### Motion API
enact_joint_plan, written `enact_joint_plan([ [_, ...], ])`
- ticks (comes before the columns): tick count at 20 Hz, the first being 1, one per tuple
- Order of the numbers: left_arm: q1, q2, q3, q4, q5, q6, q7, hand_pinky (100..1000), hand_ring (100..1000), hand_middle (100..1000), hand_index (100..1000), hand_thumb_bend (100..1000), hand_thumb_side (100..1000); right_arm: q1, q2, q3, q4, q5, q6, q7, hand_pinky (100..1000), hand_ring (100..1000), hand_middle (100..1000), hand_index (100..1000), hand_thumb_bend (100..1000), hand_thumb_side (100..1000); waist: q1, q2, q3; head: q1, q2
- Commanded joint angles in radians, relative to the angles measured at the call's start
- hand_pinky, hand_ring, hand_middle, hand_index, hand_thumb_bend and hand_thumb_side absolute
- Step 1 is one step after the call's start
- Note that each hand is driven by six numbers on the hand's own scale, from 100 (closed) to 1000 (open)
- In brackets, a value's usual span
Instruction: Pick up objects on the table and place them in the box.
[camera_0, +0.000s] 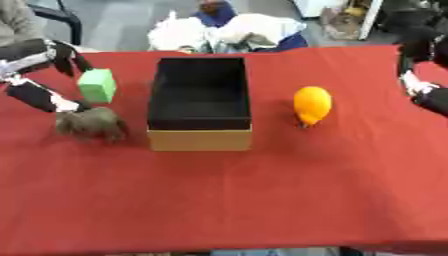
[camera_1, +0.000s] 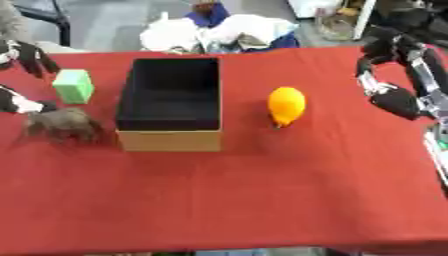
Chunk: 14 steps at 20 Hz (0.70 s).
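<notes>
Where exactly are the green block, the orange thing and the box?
green block (camera_0: 97, 85), left eye view, front face
orange balloon-like object (camera_0: 312, 103), left eye view, its rounded body
box (camera_0: 199, 139), left eye view, tan front wall

1. Box (camera_0: 199, 139): cardboard, tan outside, black inside, open top, upright, mid desk, nothing visible inside.
2. Green block (camera_0: 97, 85): small cube-ish, tilted, left of box, apart from it.
3. Furry grey-brown toy (camera_0: 90, 123): lumpy, near side of block, left of box's front corner.
4. Orange object (camera_0: 312, 104): rounded, egg-like, right of box, well apart.
</notes>
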Motion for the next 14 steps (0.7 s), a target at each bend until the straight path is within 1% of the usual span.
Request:
enact_joint_plan([
  [1, -0.032, 0.005, 0.000, 0.030, -0.024, -0.012, -0.033, 694, 641, 665, 786, 526, 367, -0.010, -0.025, -0.006, -0.006, -0.008, -0.003, 0.004, 687, 701, 675, 914, 100, 498, 0.000, -0.014, -0.001, -0.001, 0.005],
  [6, -0.048, -0.023, 0.000, 0.090, -0.056, -0.022, -0.055, 692, 628, 667, 784, 533, 398, -0.008, -0.024, -0.006, -0.005, -0.009, -0.003, 0.004, 687, 701, 674, 914, 100, 500, -0.003, -0.013, -0.001, -0.002, 0.005],
  [14, -0.072, -0.070, 0.002, 0.170, -0.133, -0.036, -0.060, 689, 632, 665, 780, 561, 415, -0.009, -0.022, -0.006, -0.004, -0.011, -0.004, 0.004, 687, 700, 674, 914, 100, 503, -0.005, -0.011, -0.002, -0.001, 0.005],
])
